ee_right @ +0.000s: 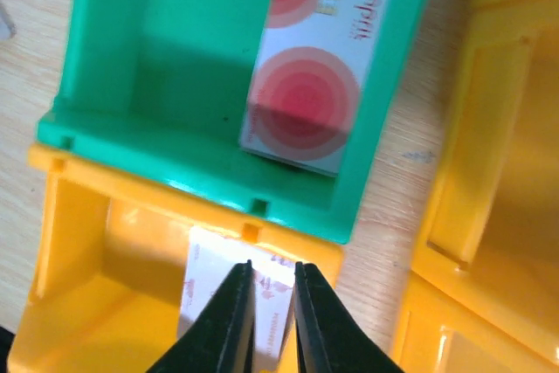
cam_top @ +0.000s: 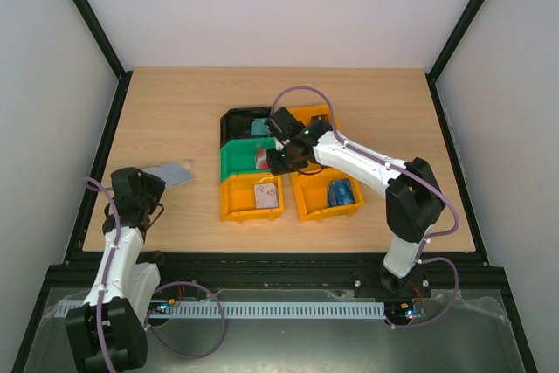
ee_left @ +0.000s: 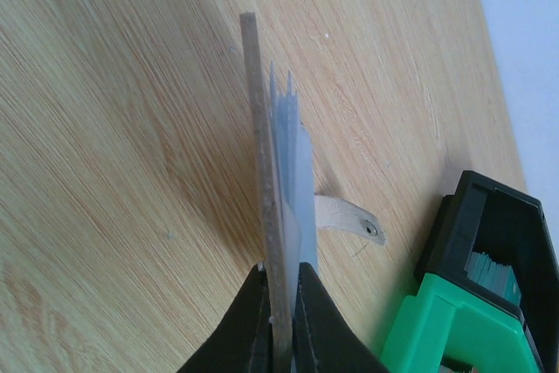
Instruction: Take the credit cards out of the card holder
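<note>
**Card holder gripped at left; card lies in bin**

At the left of the table, the left gripper is clamped on the card holder, which it holds on edge. Further right, a red-circled credit card lies in the green bin. The right gripper hovers just beside it, jaws slightly apart and empty.

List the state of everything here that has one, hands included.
left hand: shut on the card holder.
card holder: clamped at one end, strap tab loose.
right hand: slightly open, empty.
white-pink card: out, lying in the green bin.
teal card: out, in the black bin.
blue card: out, in the near-right orange bin.
pale card: out, in the near-left orange bin.
</note>
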